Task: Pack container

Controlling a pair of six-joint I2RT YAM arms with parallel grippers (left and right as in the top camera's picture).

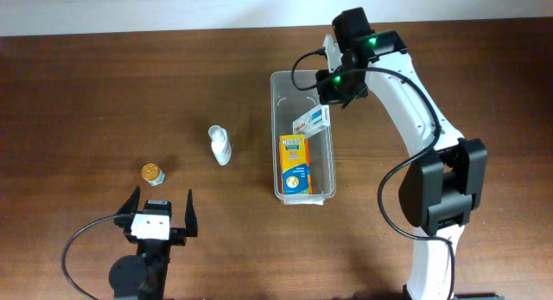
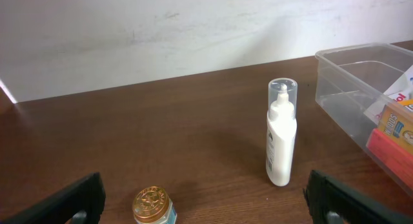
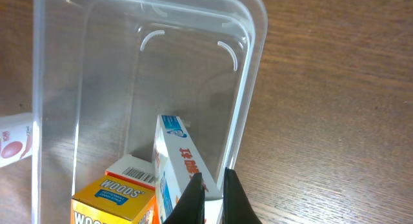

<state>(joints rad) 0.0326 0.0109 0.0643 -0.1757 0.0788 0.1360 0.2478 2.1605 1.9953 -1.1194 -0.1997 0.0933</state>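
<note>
1. Dark wooden tabletop [image 1: 104, 92] is backed by a pale wall. At its near left edge the left gripper [image 1: 162, 201] is seen with fingers spread wide and empty.
2. Risk: the gold-lidded jar [image 1: 154, 172] just ahead of it, and the tall, narrow white bottle [image 1: 220, 145] standing further right, could be toppled by an off-centre approach.
3. The container [image 1: 276, 118] is located right of centre, with a yellow box [image 1: 294, 164] at its near end.
4. Risk: the white box [image 1: 313, 120] is tilted against the right wall and could be tipped over the rim if pushed.
5. The right gripper [image 3: 213, 185] fingers are pressed together at that box. Whether an edge is pinched cannot be determined, as the finger bases are cut off.
</note>
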